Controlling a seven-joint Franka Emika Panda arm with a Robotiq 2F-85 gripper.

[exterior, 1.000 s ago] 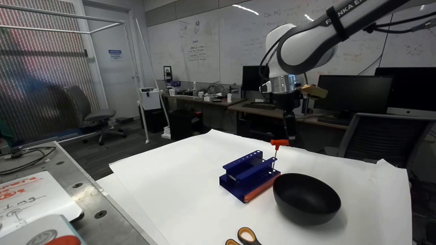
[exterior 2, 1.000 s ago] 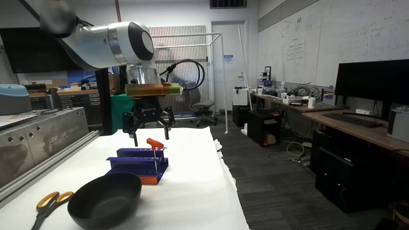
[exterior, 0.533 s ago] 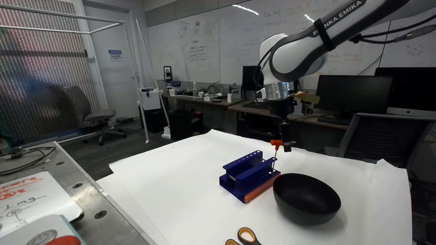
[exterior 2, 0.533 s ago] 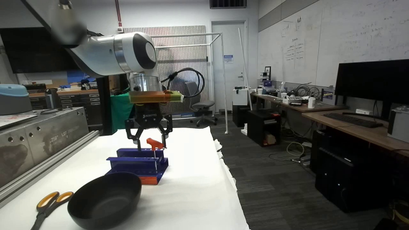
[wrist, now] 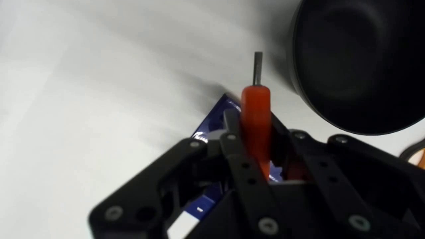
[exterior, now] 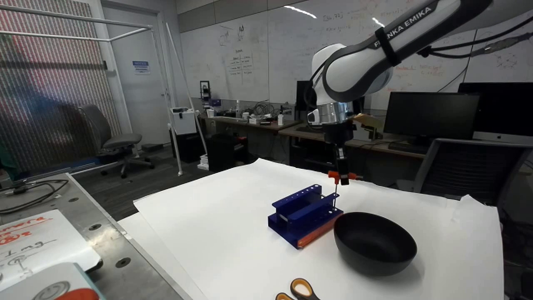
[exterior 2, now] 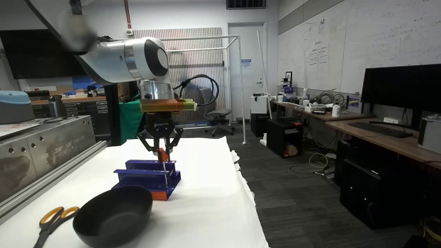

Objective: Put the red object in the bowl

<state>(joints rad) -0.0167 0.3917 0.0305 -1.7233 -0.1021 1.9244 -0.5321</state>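
Note:
The red object (wrist: 255, 106) is a T-handled tool whose red handle lies between the fingers of my gripper (exterior 2: 164, 157). Both pads press on the handle, so the jaws are shut on it. From the handle a thin metal stem (exterior 2: 165, 179) runs down to the near corner of a blue ridged block (exterior: 300, 221); whether its tip sits in a hole I cannot tell. A short metal end (wrist: 257, 68) sticks out of the handle in the wrist view. The black bowl (exterior: 374, 246) stands close beside the block, at the upper right of the wrist view.
Orange-handled scissors (exterior 2: 57, 220) lie on the white-covered table (exterior 2: 210, 203) beside the bowl. An orange strip (exterior: 320, 231) runs along one side of the blue block. A metal bench (exterior 2: 51, 148) borders the table.
My gripper came down over the red handle, and its jaws went from wide open to shut on it. The handle turned a little, and the blue block shifted very slightly.

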